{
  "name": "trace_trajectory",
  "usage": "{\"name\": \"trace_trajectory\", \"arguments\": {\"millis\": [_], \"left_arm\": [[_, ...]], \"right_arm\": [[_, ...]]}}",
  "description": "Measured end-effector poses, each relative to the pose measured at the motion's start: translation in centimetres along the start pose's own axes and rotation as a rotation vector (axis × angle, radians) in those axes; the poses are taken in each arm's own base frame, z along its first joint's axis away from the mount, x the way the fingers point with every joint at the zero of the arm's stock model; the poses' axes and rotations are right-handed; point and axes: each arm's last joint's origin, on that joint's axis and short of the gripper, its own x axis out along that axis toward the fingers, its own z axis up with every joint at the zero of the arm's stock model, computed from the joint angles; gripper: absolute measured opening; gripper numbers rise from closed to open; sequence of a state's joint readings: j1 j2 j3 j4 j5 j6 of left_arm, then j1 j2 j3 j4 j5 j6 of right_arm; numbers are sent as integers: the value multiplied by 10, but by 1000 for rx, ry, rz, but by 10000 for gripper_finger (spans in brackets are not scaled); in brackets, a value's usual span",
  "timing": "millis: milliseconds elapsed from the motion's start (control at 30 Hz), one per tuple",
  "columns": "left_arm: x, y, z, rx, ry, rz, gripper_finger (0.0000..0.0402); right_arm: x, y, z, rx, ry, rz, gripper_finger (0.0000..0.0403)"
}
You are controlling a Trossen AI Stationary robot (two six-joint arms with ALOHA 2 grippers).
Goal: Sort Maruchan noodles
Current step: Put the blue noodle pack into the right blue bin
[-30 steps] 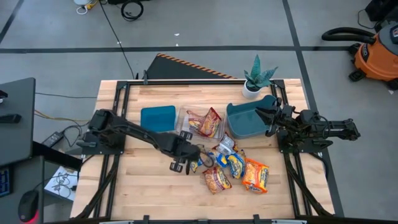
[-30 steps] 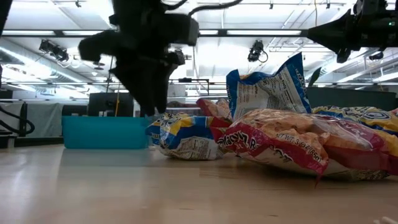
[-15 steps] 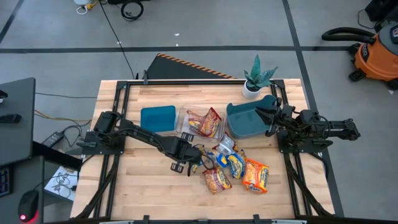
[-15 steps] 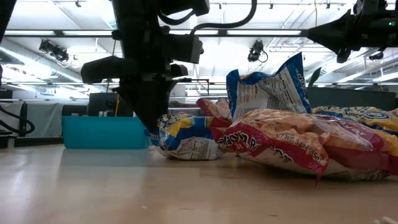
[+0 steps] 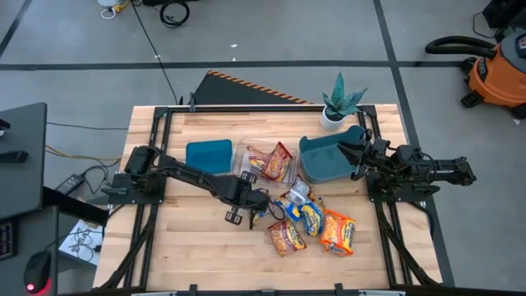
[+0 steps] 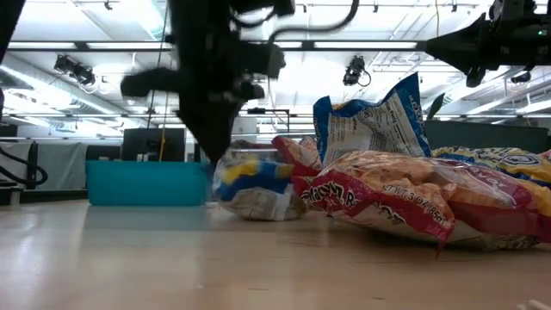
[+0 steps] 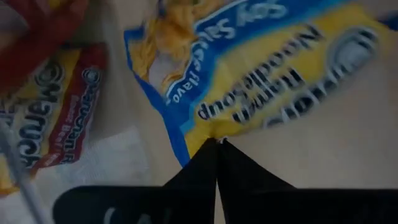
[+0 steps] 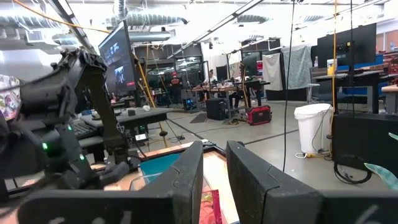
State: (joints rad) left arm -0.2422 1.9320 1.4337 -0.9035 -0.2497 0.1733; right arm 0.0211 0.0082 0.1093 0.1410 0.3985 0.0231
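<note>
Progress: sorting looks barely under way; two maroon packets lie in the clear bin (image 5: 243,156), and the loose pile (image 5: 308,220) waits on the table (image 5: 164,238).
Blue bin (image 5: 208,154): just beyond the left gripper, toward the far edge of the table; it appears empty.
Left gripper (image 5: 253,210): low over the near-left fringe of the pile; in its wrist view the two dark fingers (image 7: 205,168) meet at their tips on the edge of the blue-and-yellow packet (image 7: 261,81), so I judge it pinched shut on that wrapper.
Blue-and-yellow packet: caught at its edge in the left gripper; in the low view it hangs blurred just under that gripper, near the tabletop.
Clear bin: just beyond the left gripper, beside the blue bin; holds the two maroon packets, overlapping side by side.
Loose pile: spreads from the left gripper toward the right arm; a red-and-yellow packet (image 5: 284,237), another blue-and-yellow one (image 5: 311,217) and an orange packet (image 5: 337,233) can be told apart; the rest overlap.
Teal bin (image 5: 327,161): just in front of the right gripper; nothing shows inside it.
Right gripper (image 5: 358,153): hovers at the teal bin's rim, well apart from the pile; fingers (image 8: 186,180) slightly parted, holding nothing.
Remaining: by my reckoning nearly every packet has yet to reach a bin.
</note>
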Motion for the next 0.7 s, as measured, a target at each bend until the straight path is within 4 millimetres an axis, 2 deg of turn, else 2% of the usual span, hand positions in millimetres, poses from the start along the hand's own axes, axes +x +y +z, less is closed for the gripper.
{"name": "trace_trajectory", "arguments": {"millis": [133,333,567,700], "left_arm": [[-27,11,7,54,5,-123,7],[-78,47,21,37,-121,-203,6],[-132,90,33,118,-369,-89,6],[-141,115,42,120,-535,39,6]], "right_arm": [[0,0,0,0,0,0,78],[0,0,0,0,0,0,78],[0,0,0,0,0,0,78],[0,0,0,0,0,0,78]]}}
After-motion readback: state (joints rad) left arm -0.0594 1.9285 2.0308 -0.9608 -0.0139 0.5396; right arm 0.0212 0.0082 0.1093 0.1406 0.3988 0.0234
